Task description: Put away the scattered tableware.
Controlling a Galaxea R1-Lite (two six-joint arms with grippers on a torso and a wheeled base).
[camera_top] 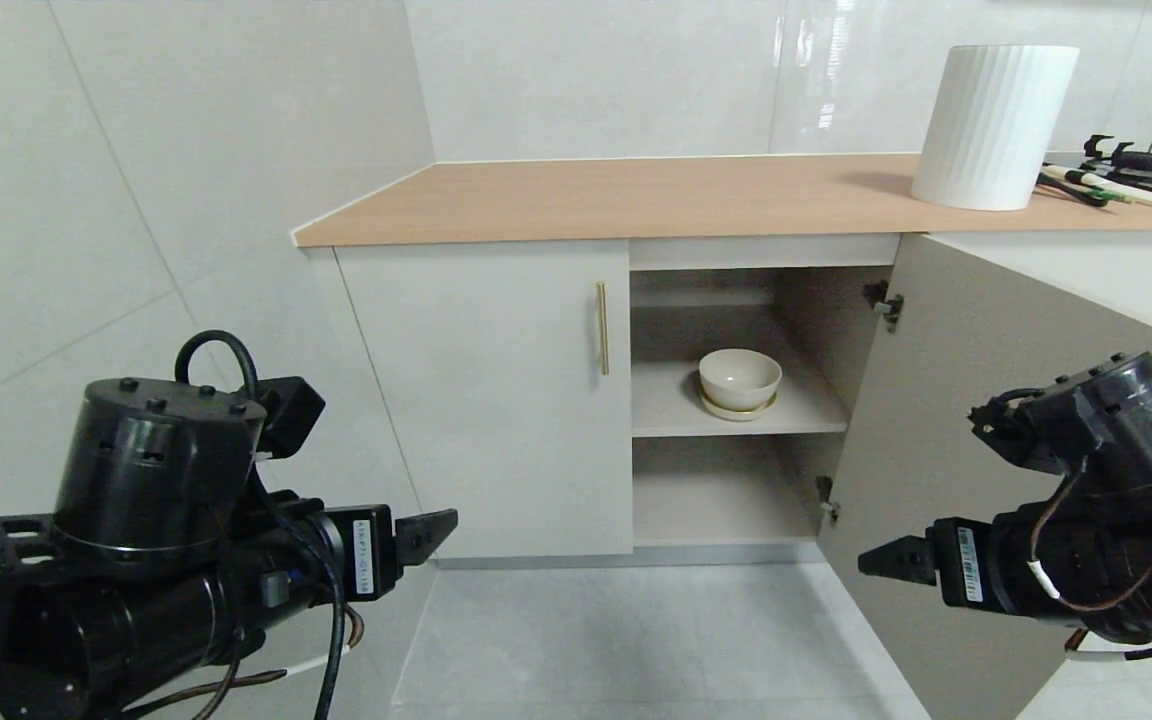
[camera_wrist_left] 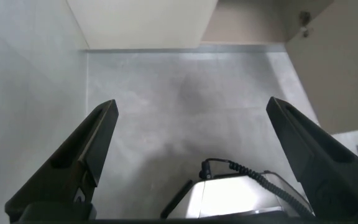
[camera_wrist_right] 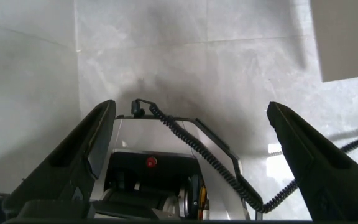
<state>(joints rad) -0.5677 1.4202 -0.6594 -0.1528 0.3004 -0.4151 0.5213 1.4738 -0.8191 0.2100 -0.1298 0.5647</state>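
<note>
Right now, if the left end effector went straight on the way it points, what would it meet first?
Most likely the pale grey tiled floor just before the white closed cabinet door. Nothing nearer lies between the open fingers of the left end effector, though depth is unclear.

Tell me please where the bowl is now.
In the head view, the bowl sits on a small plate on the upper shelf of the open cabinet, just right of the closed door's handle.
</note>
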